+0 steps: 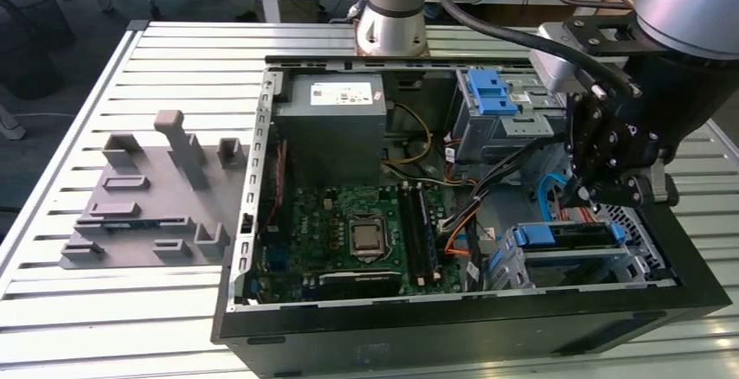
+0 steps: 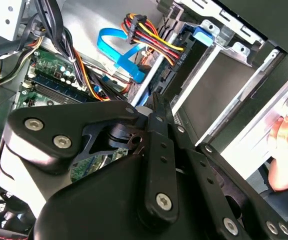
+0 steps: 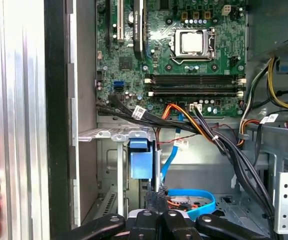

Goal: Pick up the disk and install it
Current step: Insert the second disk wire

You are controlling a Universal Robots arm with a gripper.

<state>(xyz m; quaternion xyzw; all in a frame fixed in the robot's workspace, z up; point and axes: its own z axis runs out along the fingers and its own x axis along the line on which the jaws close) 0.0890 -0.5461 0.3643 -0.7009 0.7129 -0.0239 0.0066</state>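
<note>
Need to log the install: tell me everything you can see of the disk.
The disk sits in the silver metal drive cage, in the corner of the open computer case at the exterior view's right. Its blue plastic bracket caps the end facing the motherboard; the body beside it looks dark. The end effector hangs just above; contact cannot be told.

I can't read any print here; the sticker [image 1: 344, 95] on the power supply [image 1: 335, 128] stays illegible.
</note>
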